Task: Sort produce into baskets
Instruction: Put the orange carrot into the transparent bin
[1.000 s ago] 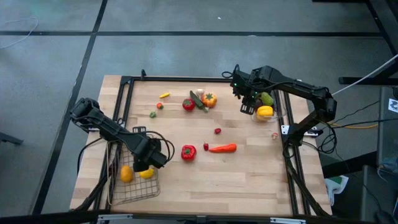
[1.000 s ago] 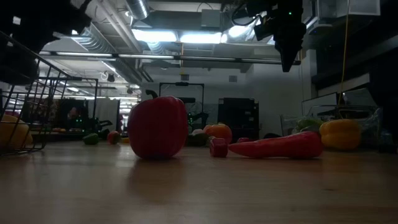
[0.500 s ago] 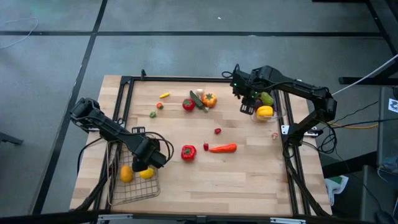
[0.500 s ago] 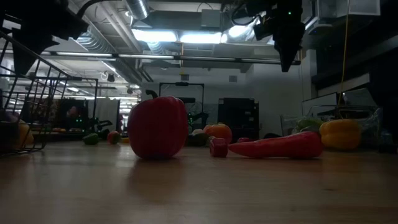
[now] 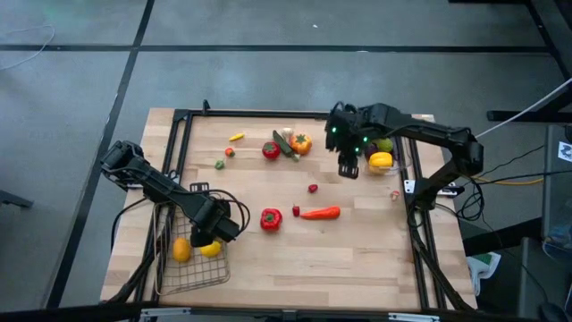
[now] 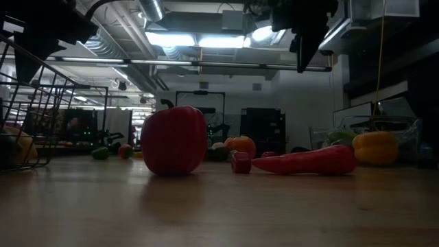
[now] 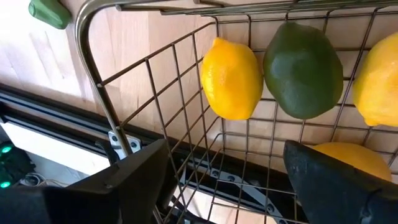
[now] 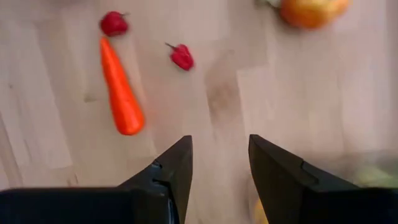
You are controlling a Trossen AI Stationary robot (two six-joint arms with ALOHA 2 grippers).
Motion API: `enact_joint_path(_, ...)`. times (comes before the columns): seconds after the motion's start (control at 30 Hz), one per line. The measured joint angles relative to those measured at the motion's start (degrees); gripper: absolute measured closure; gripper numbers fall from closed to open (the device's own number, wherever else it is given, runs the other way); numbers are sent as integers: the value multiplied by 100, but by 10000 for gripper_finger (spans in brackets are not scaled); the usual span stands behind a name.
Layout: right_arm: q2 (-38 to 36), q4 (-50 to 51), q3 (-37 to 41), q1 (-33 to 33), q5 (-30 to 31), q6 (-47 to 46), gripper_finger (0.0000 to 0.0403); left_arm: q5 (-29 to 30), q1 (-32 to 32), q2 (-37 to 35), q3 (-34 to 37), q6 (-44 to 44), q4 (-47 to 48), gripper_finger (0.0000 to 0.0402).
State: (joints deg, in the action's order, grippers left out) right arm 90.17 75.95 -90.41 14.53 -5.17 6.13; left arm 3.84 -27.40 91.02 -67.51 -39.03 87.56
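From above, right gripper (image 5: 349, 166), fingers a narrow gap apart and holding nothing, hangs beside the clear bin (image 5: 391, 161), with the carrot (image 5: 320, 213) at its seven o'clock, long axis nine-to-three, likely nearer this arm than the left gripper (image 5: 217, 234), which hangs spread and empty over the wire basket (image 5: 193, 275). Level with the wooden table (image 6: 219, 209), a red pepper (image 6: 173, 140) stands at nine o'clock of the carrot before a dim ceiling-lit room. Left wrist shows lemons (image 7: 231, 77) and a green fruit (image 7: 303, 70) inside the mesh; right wrist shows the carrot well ahead at ten o'clock.
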Motion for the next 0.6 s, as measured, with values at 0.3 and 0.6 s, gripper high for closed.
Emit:
enact_joint_path(0.3, 1, -689, 767, -893, -4, -337, 248, -3, 0, 2, 0, 0, -32, 84)
enact_joint_path(0.6, 0, -1776, 1934, -1595, -3, -467, 248, -3, 0, 2, 0, 2, -196, 84)
